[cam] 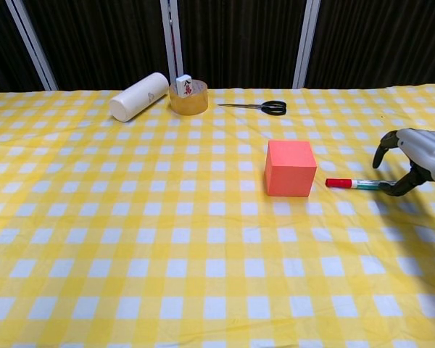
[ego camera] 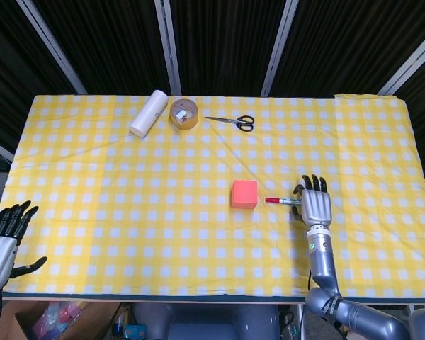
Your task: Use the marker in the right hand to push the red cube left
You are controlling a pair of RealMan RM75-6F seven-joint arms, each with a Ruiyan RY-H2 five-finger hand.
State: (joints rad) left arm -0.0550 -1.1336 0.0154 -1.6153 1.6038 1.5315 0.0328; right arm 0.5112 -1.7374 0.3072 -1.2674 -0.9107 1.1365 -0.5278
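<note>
The red cube [ego camera: 244, 193] [cam: 290, 167] stands on the yellow checked cloth right of the middle. Just to its right lies the marker [ego camera: 276, 201] [cam: 351, 183], red cap pointing at the cube with a small gap between them. My right hand [ego camera: 315, 207] [cam: 417, 159] hovers over the marker's right end, fingers arched and apart, thumb low beside the barrel. That end of the marker is hidden under the hand, and I see no grip on it. My left hand [ego camera: 3, 237] hangs off the table's front left corner, fingers spread, holding nothing.
At the back of the table [ego camera: 92, 198] lie a white roll [ego camera: 149, 112] [cam: 138, 96], a roll of tape [ego camera: 184, 115] [cam: 188, 98] with a small tile on it, and black-handled scissors [ego camera: 231, 122] [cam: 257, 107].
</note>
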